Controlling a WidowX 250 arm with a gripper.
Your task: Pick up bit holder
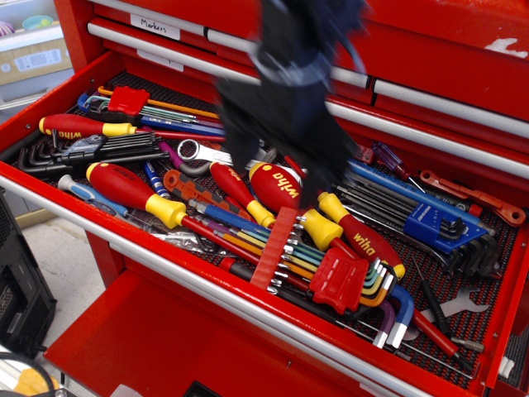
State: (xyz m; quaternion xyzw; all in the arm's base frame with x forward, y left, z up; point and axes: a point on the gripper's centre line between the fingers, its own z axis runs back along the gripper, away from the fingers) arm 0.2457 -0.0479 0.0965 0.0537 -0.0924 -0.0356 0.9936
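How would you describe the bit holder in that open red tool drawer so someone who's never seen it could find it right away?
Look along the front edge of the open red tool drawer, near its middle. There, a narrow flat red plastic bit holder lies slanted across screwdriver shafts, a row of short silver bits along its right side. The chunky red hex-key block to its right fans out multicoloured keys instead.

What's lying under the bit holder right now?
The bit holder lies across the coloured hex keys and a screwdriver shaft running beneath it. Whatever sits directly under the strip is covered. The gripper, blurred, is above the drawer and not touching it.
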